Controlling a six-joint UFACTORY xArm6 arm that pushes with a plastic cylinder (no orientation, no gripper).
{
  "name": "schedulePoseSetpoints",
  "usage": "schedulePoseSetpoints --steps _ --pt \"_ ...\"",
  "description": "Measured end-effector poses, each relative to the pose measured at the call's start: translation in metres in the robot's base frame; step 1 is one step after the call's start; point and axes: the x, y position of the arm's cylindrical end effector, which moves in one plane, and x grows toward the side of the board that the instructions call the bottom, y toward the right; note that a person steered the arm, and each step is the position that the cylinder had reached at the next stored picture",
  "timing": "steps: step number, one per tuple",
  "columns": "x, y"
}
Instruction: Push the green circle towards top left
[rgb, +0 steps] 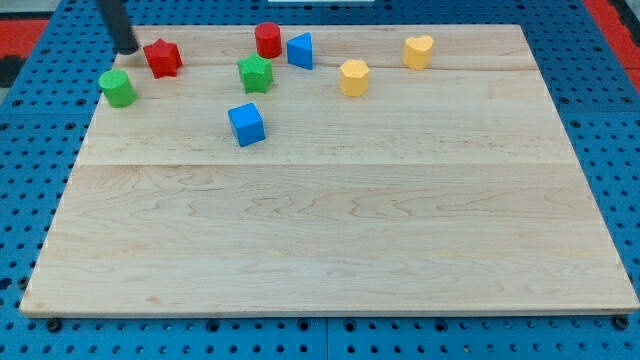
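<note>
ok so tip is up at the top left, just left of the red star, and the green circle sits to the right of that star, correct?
Not quite. In the camera view the green circle sits below and left of the red star, not right of it. My tip is at the top left, just left of the star.

On the worktop (320, 250), my tip (130, 48), the end effector's lower end, stands at the view's top left. The red star (162, 58) lies just to its right and the green circle (117, 88) near below it. The green star (255, 73), red cylinder (267, 40) and blue cube (246, 124) lie farther right.
</note>
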Motion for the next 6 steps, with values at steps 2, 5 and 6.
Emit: schedulePoseSetpoints --steps 2,5,6 --pt "0.160 0.018" --pt "0.026 -0.013" --pt "0.031 0.008"
